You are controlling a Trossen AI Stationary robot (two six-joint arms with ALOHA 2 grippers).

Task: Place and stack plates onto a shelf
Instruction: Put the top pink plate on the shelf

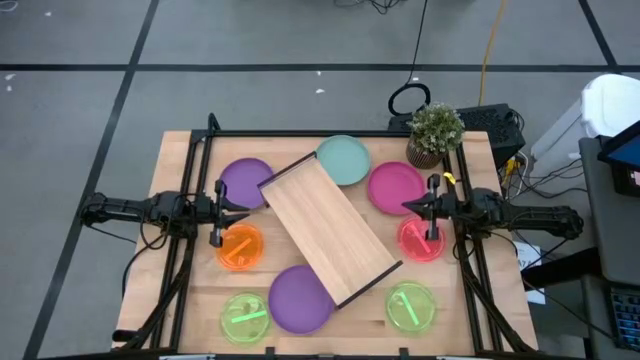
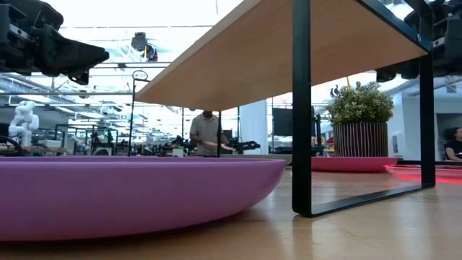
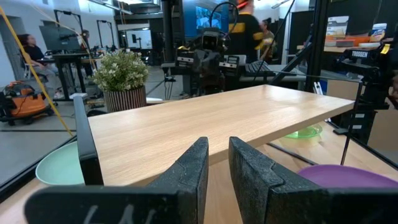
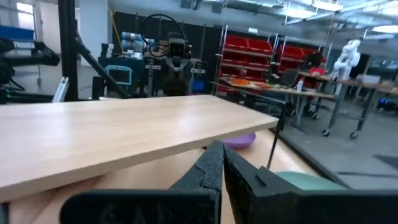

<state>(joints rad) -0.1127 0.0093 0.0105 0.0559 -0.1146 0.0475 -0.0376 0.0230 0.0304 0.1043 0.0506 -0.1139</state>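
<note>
The shelf (image 1: 330,229) is lying diagonally across the middle of the worktop (image 1: 180,175), blocking a straight path between the left gripper (image 1: 243,215) and the right gripper (image 1: 407,207). Its top board is offering open room. Plates are ringing it: a purple plate (image 1: 243,180) and teal plate (image 1: 347,158) are tucking under its edges. A potted plant (image 1: 434,135) is standing tall at the far right corner.

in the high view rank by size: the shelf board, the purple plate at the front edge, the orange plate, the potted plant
Largest to smallest in the high view:
1. shelf board
2. front purple plate, partly under the shelf
3. orange plate and potted plant: too alike to rank, and the plant stands taller, nearer the camera.
</note>
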